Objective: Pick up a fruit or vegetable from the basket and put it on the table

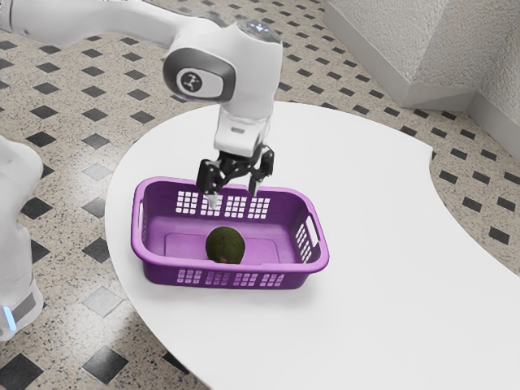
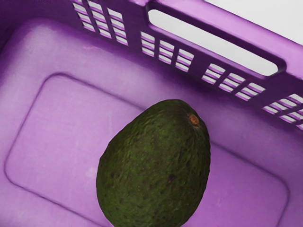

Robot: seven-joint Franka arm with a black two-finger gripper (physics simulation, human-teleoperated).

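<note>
Ext. view: open gripper (image 1: 233, 195) seen abv. purple bskt. (image 1: 175, 262)!
Dk. green avocado (image 1: 225, 245) cradled inside, bskt. borne by white tbl. (image 1: 390, 252)

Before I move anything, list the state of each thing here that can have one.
Pincer: open, above the basket, holding nothing.
Avocado: in the basket, not gripped, dark green, skin unbroken where visible.
Basket: upright on the table, open-topped.
</note>
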